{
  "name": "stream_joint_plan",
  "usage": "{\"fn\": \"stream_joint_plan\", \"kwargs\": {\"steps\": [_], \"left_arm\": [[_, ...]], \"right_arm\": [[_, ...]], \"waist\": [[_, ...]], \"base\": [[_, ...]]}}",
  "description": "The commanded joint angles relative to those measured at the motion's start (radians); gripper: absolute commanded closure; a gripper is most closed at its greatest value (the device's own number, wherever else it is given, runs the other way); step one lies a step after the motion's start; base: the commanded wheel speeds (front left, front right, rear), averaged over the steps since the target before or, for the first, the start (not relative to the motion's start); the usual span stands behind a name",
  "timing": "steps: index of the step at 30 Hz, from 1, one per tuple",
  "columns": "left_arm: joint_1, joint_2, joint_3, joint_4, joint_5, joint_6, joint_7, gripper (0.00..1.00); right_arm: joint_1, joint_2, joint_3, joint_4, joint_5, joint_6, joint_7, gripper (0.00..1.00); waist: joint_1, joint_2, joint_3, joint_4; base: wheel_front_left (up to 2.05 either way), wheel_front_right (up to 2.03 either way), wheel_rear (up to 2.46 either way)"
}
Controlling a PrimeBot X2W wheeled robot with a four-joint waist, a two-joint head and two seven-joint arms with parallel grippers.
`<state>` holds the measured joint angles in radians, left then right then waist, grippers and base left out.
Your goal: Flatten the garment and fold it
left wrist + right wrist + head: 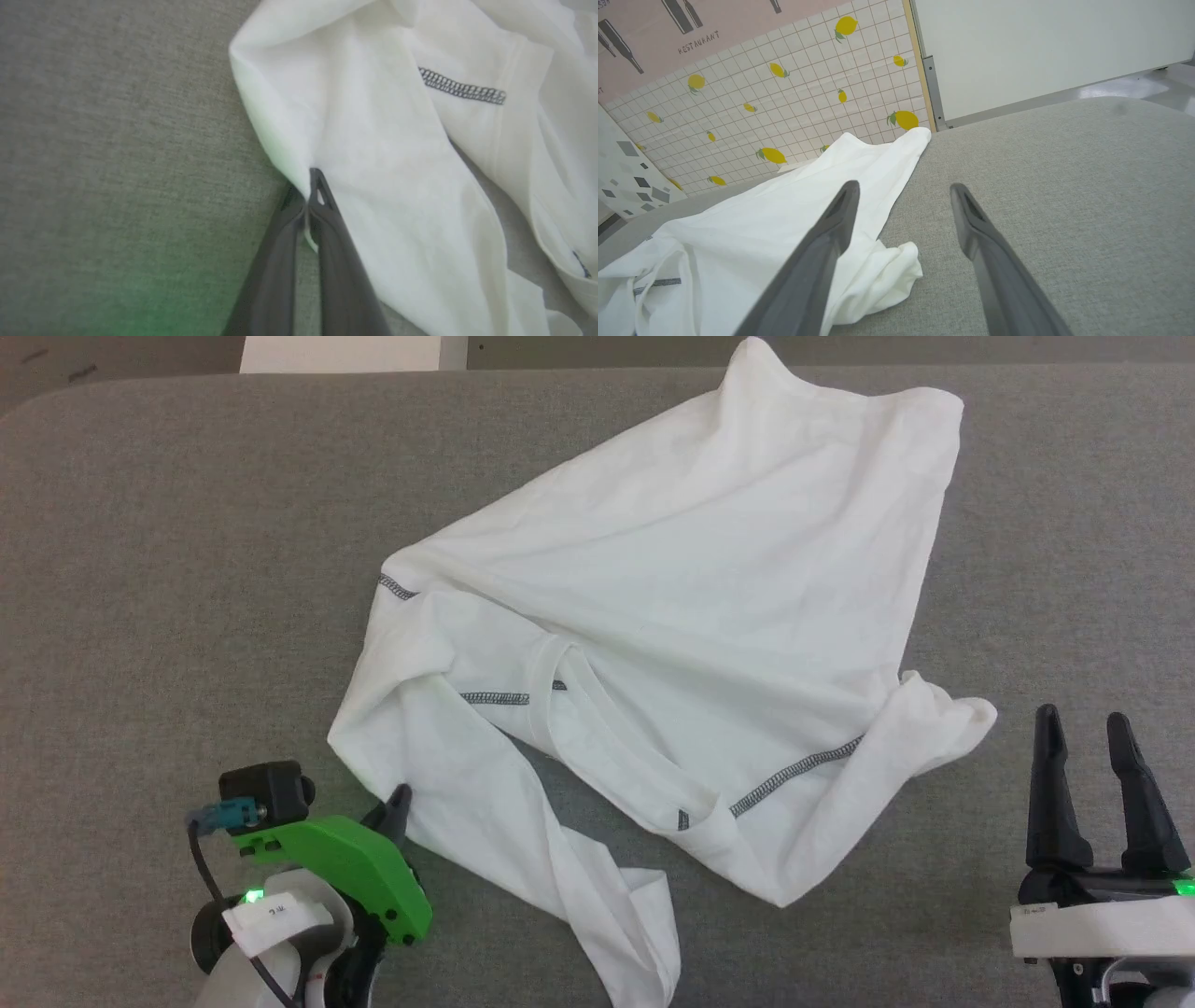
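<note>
The garment [672, 579] lay rumpled across the middle of the grey table [168, 569]. Its far corner reached the table's far edge and one sleeve trailed to the near edge. The left gripper [400, 798] was closed tight on the garment's left-hand border, its fingers [338, 242] pinching a fold of white cloth. The right gripper [1083, 719] stood spread wide and held nothing, over bare table near the near right corner, just beside a bunched cuff. Wide bare surface lay toward the left edge — a narrower strip toward the right.
</note>
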<state>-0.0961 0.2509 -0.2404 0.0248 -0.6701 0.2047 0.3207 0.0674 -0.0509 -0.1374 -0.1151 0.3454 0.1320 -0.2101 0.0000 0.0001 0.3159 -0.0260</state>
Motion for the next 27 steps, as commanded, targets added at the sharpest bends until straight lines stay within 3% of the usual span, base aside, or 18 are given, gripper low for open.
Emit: {"fn": "stream_joint_plan", "kwargs": {"steps": [1,5,10,15,19,20,21,22,23,27], "left_arm": [[-0.006,0.000,-0.005,0.020,0.001,-0.005,-0.010,1.00],[-0.020,0.070,0.046,-0.057,0.041,0.011,-0.047,1.00],[-0.022,0.230,0.150,-0.181,0.140,0.055,-0.072,1.00],[0.005,0.373,0.175,-0.178,0.264,0.068,-0.068,1.00],[0.008,0.384,0.159,-0.099,0.302,0.063,-0.117,1.00],[0.004,0.362,0.160,-0.070,0.288,0.067,-0.131,0.99],[0.003,0.344,0.158,-0.048,0.276,0.068,-0.141,0.60],[0.001,0.327,0.151,-0.023,0.268,0.063,-0.154,0.50],[-0.004,0.307,0.150,-0.009,0.254,0.061,-0.168,0.00],[-0.020,0.242,0.155,0.022,0.198,0.044,-0.226,0.00]], "right_arm": [[0.009,0.001,-0.002,-0.001,0.000,-0.001,0.001,0.00],[0.016,0.001,-0.004,0.003,0.000,-0.001,0.002,0.00],[0.025,0.001,-0.003,0.001,0.002,-0.001,0.001,0.00],[0.027,0.001,-0.001,0.002,0.002,-0.001,0.001,0.00],[0.024,0.001,0.003,0.005,0.000,-0.001,0.002,0.00],[0.023,0.001,0.003,0.005,-0.001,-0.001,0.003,0.00],[0.021,0.001,0.004,0.005,-0.002,-0.001,0.004,0.00],[0.020,0.001,0.005,0.005,-0.003,-0.001,0.006,0.00],[0.018,0.001,0.005,0.005,-0.004,-0.001,0.006,0.00],[0.016,0.001,0.002,0.004,-0.006,-0.001,0.008,0.00]], "waist": [[0.0000,-0.0001,-0.009,0.000],[0.0000,-0.0001,-0.025,0.002],[0.0000,-0.0001,-0.033,0.006],[0.0000,-0.0001,-0.029,0.007],[0.0000,-0.0001,-0.021,0.009],[0.0000,-0.0001,-0.018,0.010],[0.0000,-0.0001,-0.017,0.010],[0.0000,-0.0001,-0.014,0.009],[0.0000,-0.0001,-0.012,0.009],[0.0000,-0.0001,-0.011,0.012]], "base": [[0.00,0.00,0.00],[0.00,0.00,0.00],[0.00,0.00,0.00],[0.00,0.00,0.00],[0.00,0.00,0.00],[0.00,0.00,0.00],[0.00,0.00,0.00],[0.00,0.00,0.00],[0.00,0.00,0.00],[0.00,0.00,0.00]]}}
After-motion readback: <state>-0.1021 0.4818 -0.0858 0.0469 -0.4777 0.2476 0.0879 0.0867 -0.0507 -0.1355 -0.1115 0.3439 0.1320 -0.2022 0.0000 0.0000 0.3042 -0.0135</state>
